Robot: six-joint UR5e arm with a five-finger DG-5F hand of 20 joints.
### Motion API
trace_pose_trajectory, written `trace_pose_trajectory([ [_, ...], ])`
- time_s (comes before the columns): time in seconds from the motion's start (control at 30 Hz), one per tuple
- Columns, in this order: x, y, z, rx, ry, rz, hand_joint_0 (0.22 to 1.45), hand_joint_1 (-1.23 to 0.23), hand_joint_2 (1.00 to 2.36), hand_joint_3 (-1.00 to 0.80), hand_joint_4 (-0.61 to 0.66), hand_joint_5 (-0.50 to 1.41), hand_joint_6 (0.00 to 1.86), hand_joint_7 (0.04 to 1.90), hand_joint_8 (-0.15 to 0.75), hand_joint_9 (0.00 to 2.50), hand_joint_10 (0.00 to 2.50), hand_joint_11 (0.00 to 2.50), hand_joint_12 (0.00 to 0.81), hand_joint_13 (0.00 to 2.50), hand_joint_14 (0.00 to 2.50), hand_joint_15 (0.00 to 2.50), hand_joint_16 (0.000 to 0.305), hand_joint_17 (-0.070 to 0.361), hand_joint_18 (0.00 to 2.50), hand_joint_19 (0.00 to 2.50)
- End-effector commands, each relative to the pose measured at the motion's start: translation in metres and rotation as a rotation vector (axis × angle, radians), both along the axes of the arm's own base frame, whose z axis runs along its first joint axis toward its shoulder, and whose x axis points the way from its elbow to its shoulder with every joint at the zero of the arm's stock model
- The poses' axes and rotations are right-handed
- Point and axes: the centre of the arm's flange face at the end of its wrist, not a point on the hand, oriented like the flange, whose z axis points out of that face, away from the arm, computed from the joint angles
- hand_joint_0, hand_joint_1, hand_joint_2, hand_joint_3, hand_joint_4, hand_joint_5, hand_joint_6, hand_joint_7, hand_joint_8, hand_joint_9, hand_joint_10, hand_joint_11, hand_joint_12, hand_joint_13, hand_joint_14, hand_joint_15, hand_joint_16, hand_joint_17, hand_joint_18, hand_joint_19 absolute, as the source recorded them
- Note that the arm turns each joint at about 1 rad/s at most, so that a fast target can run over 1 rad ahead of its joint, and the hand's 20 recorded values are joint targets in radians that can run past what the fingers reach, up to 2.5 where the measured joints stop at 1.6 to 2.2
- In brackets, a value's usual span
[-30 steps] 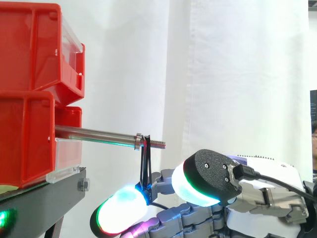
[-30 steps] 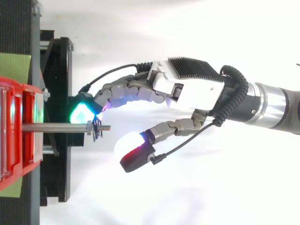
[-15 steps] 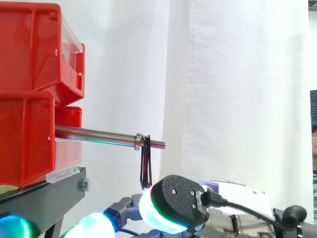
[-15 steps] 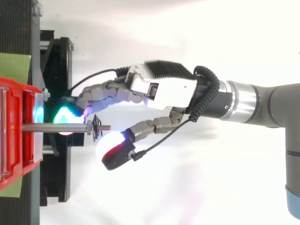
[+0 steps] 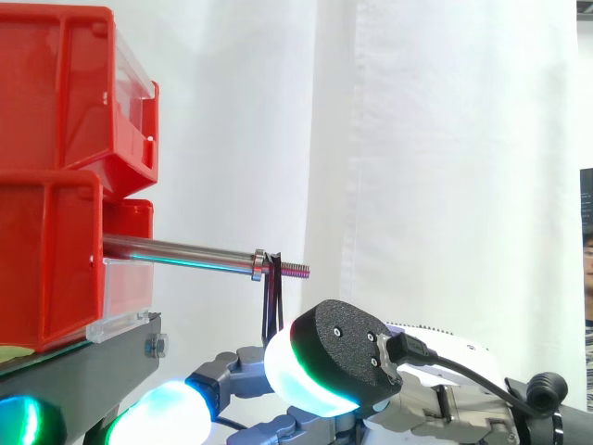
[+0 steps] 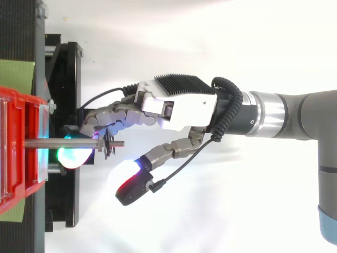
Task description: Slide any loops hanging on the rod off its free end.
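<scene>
Hand (image 6: 179, 108) sits low by the rod (image 5: 185, 252), fingers loose, holding nothing. Black loop (image 5: 270, 297) hangs near the rod's free end (by the bumpy screw part). It could catch there if pulled crooked and stay stuck.

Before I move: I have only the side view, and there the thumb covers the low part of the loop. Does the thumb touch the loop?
Observer: No. From the top, the thumb is apart from the loop. It is off the rod, on the side toward your camera.
Operator: And the fingers, where are they?
Observer: They reach in from the far side. One fingertip crosses the rod's line between the bin and the loop.
Operator: Is the palm under the rod?
Observer: No. The palm of the hand is past the free end, toward the far side.
</scene>
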Motion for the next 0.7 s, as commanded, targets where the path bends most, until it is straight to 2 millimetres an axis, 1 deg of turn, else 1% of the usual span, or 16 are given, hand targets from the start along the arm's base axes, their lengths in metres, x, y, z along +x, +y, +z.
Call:
trace_pose_trajectory([
  [0.0,-0.001,-0.002,0.0,-0.011,0.001,0.021,0.56,-0.53,1.01,-0.41,0.32,-0.15,0.5,0.89,0.312,0.71,0.0,0.14,0.352,0.74,0.01,0.17,0.042,0.094,0.61,0.3],
  [0.03,-0.001,-0.003,0.0,-0.013,0.002,0.026,0.56,-0.53,1.01,-0.41,0.31,-0.15,0.5,0.89,0.311,0.71,0.0,0.14,0.35,0.74,0.01,0.18,0.042,0.094,0.61,0.3],
  [0.07,-0.002,-0.009,-0.001,-0.026,0.004,0.038,0.56,-0.53,1.01,-0.4,0.32,-0.15,0.5,0.89,0.311,0.72,0.0,0.14,0.351,0.74,0.01,0.18,0.042,0.094,0.61,0.31],
  [0.23,-0.009,-0.017,-0.007,-0.061,0.015,0.06,0.56,-0.53,1.01,-0.41,0.32,-0.14,0.5,0.89,0.312,0.72,0.0,0.15,0.352,0.75,0.01,0.18,0.042,0.094,0.62,0.31],
  [0.33,-0.011,-0.026,-0.005,-0.076,0.012,0.07,0.56,-0.53,1.01,-0.4,0.31,-0.14,0.5,0.89,0.311,0.72,0.0,0.15,0.352,0.75,0.01,0.18,0.042,0.094,0.62,0.31],
  [0.4,-0.011,-0.028,-0.005,-0.079,0.011,0.076,0.56,-0.53,1.01,-0.4,0.32,-0.14,0.5,0.89,0.311,0.72,0.0,0.15,0.351,0.75,0.01,0.18,0.042,0.094,0.62,0.31],
  [0.47,-0.012,-0.034,0.0,-0.084,0.005,0.077,0.56,-0.53,1.01,-0.4,0.32,-0.14,0.5,0.9,0.31,0.72,0.0,0.15,0.353,0.75,0.01,0.19,0.042,0.094,0.62,0.31],
  [0.63,-0.012,-0.043,0.019,-0.089,-0.012,0.074,0.56,-0.53,1.01,-0.4,0.32,-0.14,0.5,0.9,0.311,0.74,0.01,0.16,0.354,0.76,0.01,0.19,0.042,0.094,0.62,0.32],
  [0.67,-0.012,-0.043,0.02,-0.091,-0.012,0.075,0.56,-0.53,1.01,-0.4,0.32,-0.14,0.5,0.9,0.31,0.74,0.01,0.17,0.357,0.76,0.01,0.2,0.042,0.094,0.62,0.32],
])
